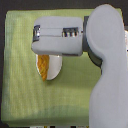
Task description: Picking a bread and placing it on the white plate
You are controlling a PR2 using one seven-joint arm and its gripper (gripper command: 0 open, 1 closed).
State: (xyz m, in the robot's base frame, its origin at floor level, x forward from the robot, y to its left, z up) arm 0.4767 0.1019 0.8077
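Note:
The white plate [56,67] lies on the green cloth, and its upper part is hidden under my gripper. The bread [44,66], a golden-orange loaf, rests on the side of the plate toward the exterior view's left; only its lower end shows. My gripper [36,32] hangs above the plate and points toward the exterior view's left. Its two fingers lie together with only a thin seam between them, and nothing is held. The bread is below the gripper, apart from it.
A green cloth [20,80] covers the table. My thick grey arm [107,65] runs down the exterior view's right side and hides that part of the cloth. A dark edge shows beyond the cloth at the bottom.

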